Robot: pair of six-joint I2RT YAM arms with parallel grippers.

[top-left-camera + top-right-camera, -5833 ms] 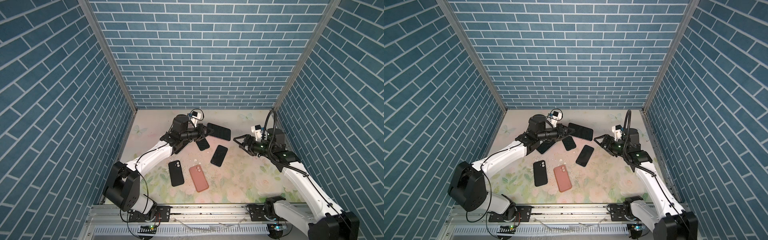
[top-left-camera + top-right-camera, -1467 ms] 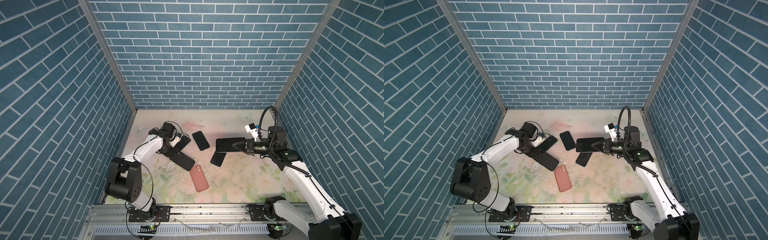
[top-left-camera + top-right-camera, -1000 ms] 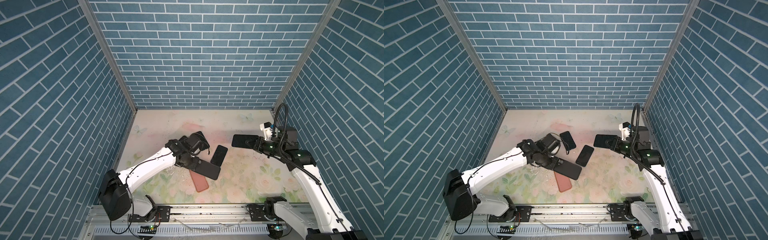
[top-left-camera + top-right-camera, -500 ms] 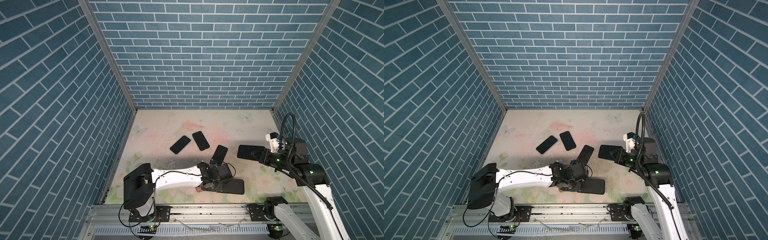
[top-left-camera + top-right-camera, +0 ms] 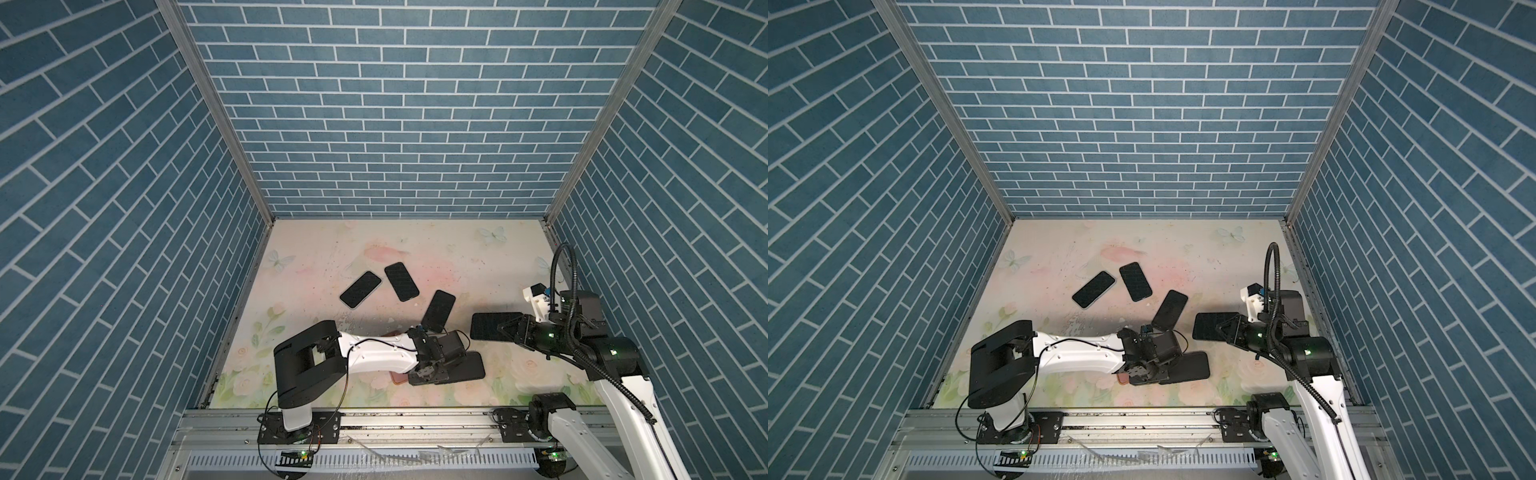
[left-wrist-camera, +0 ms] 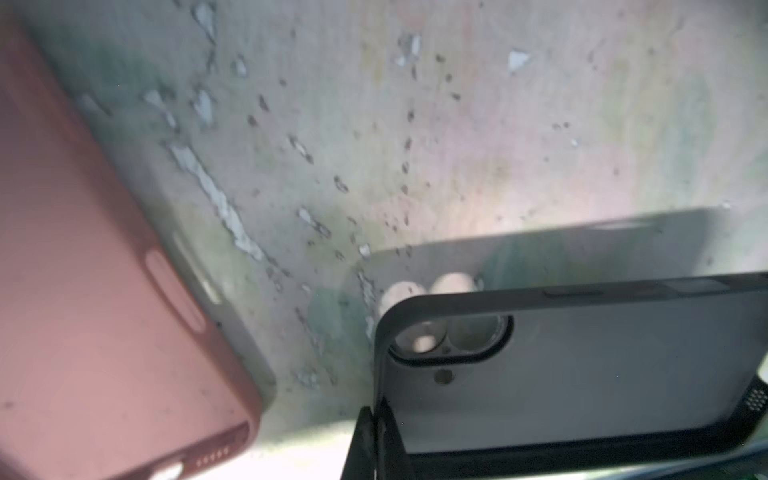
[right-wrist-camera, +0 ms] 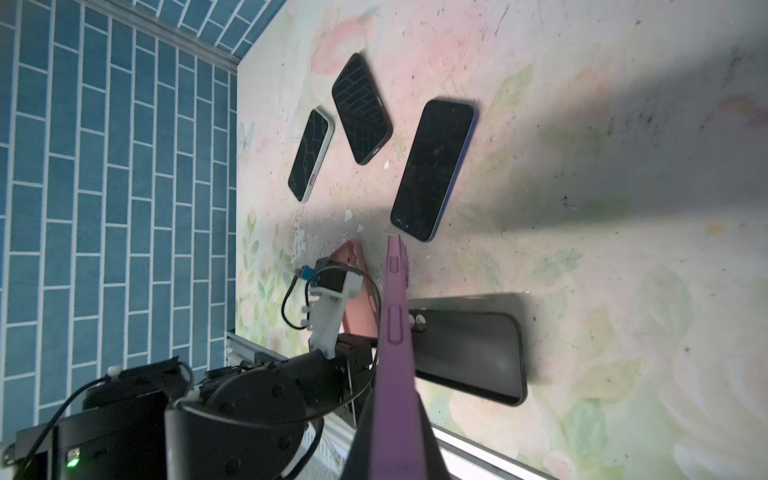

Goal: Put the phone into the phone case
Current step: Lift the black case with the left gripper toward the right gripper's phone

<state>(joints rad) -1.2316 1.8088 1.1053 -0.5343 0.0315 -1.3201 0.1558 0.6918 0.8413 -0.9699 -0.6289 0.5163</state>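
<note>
Left fingers (image 6: 365,440) clamped on black case (image 6: 582,374) (pink case (image 6: 83,291) nearby), right fingers (image 7: 359,453) gripping purple-edged phone (image 7: 395,332).

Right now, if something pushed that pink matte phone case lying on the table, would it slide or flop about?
The pink matte phone case lies flat on the floral table, so it would probably slide, not tip or roll. Its dull, rubbery-looking skin may drag slightly. Whether a phone sits inside is hidden; if empty, it is likely light and bendy.
</note>
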